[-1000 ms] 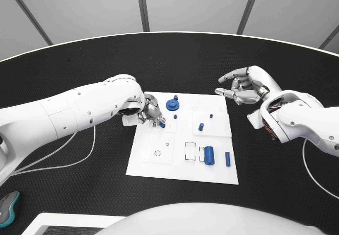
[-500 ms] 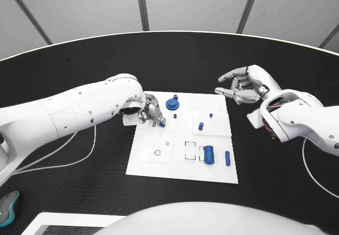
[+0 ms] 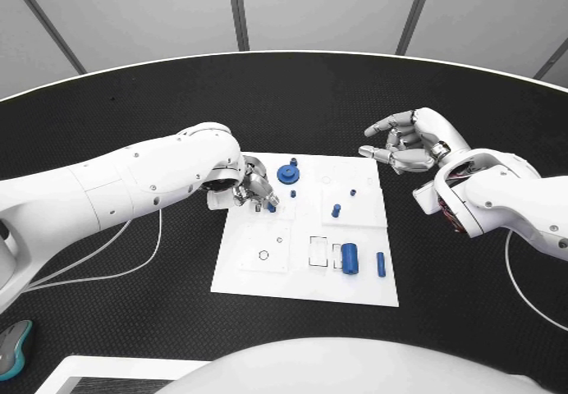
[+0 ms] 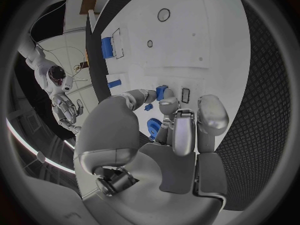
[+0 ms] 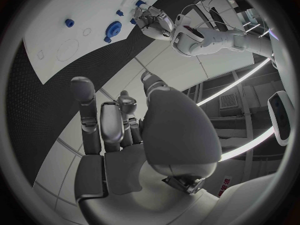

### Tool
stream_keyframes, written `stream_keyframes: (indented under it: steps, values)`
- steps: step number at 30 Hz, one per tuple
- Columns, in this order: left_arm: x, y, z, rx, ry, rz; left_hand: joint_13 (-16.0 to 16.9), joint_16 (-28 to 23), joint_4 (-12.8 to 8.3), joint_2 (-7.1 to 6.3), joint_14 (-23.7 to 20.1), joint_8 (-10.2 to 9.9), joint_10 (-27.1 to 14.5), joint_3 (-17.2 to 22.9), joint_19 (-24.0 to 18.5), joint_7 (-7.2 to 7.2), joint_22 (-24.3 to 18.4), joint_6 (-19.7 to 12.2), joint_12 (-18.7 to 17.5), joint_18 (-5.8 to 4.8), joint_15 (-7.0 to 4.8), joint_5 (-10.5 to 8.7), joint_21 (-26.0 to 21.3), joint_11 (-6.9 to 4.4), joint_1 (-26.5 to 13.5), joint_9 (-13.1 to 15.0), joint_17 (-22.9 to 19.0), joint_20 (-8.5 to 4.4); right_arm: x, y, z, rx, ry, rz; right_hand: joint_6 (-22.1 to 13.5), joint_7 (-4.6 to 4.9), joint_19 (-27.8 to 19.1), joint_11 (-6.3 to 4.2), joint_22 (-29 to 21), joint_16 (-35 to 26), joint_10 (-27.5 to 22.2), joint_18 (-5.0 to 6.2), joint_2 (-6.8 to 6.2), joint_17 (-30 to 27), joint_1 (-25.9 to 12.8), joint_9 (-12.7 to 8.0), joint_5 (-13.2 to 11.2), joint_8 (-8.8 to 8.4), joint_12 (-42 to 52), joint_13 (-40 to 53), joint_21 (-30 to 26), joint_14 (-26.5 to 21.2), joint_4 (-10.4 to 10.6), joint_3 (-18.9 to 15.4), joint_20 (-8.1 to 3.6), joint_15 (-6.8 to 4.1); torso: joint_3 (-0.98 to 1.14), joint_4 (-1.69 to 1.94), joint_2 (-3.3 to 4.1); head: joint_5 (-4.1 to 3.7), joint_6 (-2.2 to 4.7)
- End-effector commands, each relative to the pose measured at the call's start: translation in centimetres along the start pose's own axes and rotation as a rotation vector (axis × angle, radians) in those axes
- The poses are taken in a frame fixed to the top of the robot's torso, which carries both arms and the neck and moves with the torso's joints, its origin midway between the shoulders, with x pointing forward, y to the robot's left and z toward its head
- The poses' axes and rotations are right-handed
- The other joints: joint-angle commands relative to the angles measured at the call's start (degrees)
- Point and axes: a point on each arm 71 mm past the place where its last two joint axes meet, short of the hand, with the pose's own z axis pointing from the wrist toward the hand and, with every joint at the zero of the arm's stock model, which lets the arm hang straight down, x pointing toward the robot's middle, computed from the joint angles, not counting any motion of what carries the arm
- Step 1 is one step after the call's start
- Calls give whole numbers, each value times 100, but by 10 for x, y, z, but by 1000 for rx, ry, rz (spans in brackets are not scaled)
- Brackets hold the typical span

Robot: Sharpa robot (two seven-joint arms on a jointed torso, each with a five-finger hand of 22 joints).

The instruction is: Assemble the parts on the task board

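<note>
The white task board [image 3: 254, 279] lies mid-table. My left hand [image 3: 254, 192] hovers over its far left part and pinches a small blue part [image 3: 271, 208] between thumb and fingertip; the left wrist view shows that part [image 4: 162, 92] at the fingertips, low over the board [image 4: 200, 35]. Beside the hand sits a blue round gear-like part [image 3: 288, 174], also seen from the wrists [image 4: 153, 127] [image 5: 114, 28]. Small blue pegs [image 3: 336, 211] stand near the middle. A blue cylinder [image 3: 350, 258] and a thin blue bar [image 3: 380, 264] lie at the near right. My right hand [image 3: 402, 143] hangs open off the far right corner.
Empty outlines, a ring [image 3: 264, 254] and a rectangle [image 3: 318, 252], mark the board's near half. Black table [image 3: 130, 312] surrounds the board. A white tray edge [image 3: 107, 369] and a teal object [image 3: 12, 345] sit at the near left.
</note>
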Motion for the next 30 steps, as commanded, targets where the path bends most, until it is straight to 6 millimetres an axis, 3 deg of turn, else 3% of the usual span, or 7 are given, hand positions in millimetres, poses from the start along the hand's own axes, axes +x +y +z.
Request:
stream_keyframes:
  steps: [1, 18, 23, 30]
  values:
    - [0, -1, 1, -2, 3, 2, 7, 22, -902, 23, 378, 5, 10, 875, 20, -28, 8, 4, 22, -111, -27, 38, 22, -23, 22, -5, 498, -13, 0, 0, 0, 0, 1, 0, 43, -17, 44, 0, 0, -35, 57, 72, 29, 9, 12, -7, 31, 22, 25, 9, -33, 20, 25, -9, 14, -49, 2, 0, 4, -4, -4]
    - [2, 0, 3, -27, 18, 7, -39, 31, -878, 25, 383, -12, -10, 833, 20, -21, 13, 6, -12, -112, -21, 32, 24, -16, -12, -12, 519, -12, 0, 0, 0, 0, 1, 0, 45, -21, 60, -4, -26, -64, 59, 75, 32, 0, 10, -13, 39, 31, 14, -14, -79, 23, 22, -17, 8, -54, -3, 3, -6, -33, -10]
    - [1, 1, 4, -31, 8, -7, -101, 32, -686, 65, 378, -22, 10, 259, 6, -68, -8, -52, -71, -108, -29, -27, -2, -41, -180, 13, 514, -19, 0, 0, 0, -1, 1, 0, 44, -20, 55, -4, -39, -72, 51, 78, 32, -10, 7, -13, 39, 31, 4, -26, -95, 21, 23, -18, 8, -54, -4, -1, -7, -28, -10]
    - [0, 3, 3, -32, 3, -15, -83, 33, -387, -1, 376, -131, 8, -427, 13, -122, -19, 20, -67, -108, -61, -40, -25, -78, -352, -64, 514, -52, 0, 0, 1, 0, 0, 0, 44, -20, 55, -4, -39, -72, 51, 78, 32, -10, 7, -13, 39, 31, 4, -26, -95, 21, 23, -18, 8, -54, -2, -1, -7, -24, -10]
